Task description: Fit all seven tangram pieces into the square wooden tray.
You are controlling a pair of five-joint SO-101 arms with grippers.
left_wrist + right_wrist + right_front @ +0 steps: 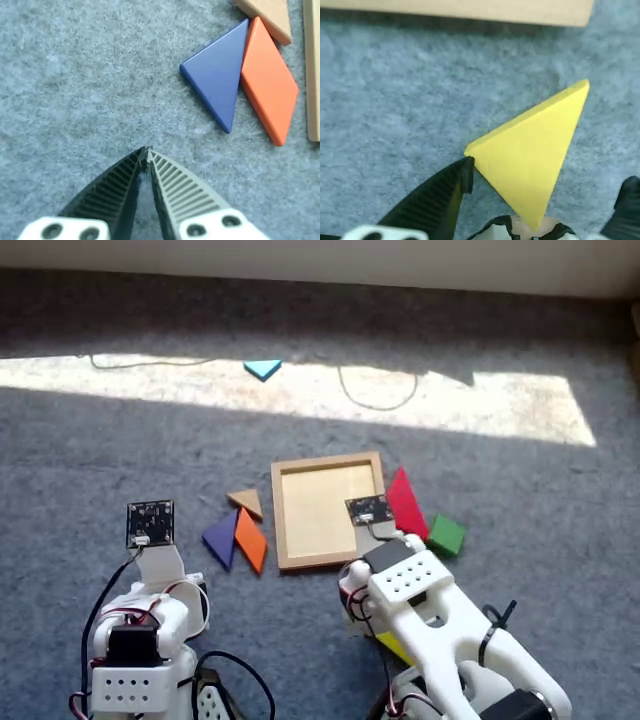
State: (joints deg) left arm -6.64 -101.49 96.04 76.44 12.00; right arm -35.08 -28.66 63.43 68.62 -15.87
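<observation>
Triangle (530, 160), yellow, likely light and stiff, at 5 o'clock of tray (278, 515), is best pinched edge-to-edge by spread right gripper (547, 185); left gripper (146, 155) is pressed together.

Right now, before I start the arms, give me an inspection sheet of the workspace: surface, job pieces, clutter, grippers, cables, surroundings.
Surface: grey-blue carpet, with a sunlit strip across it.
Job's things: wooden tray empty; tan triangle, blue triangle and orange parallelogram on one side of it; red triangle and green square on the other; yellow triangle at the right gripper; light blue triangle far off in the sunlit strip.
Clutter: nothing seen.
Grippers: left gripper shut, empty, over bare carpet; right gripper open, yellow triangle between its fingers.
Cables: loose cable lying in the sunlit strip.
Surroundings: pale wall beyond the carpet.
</observation>
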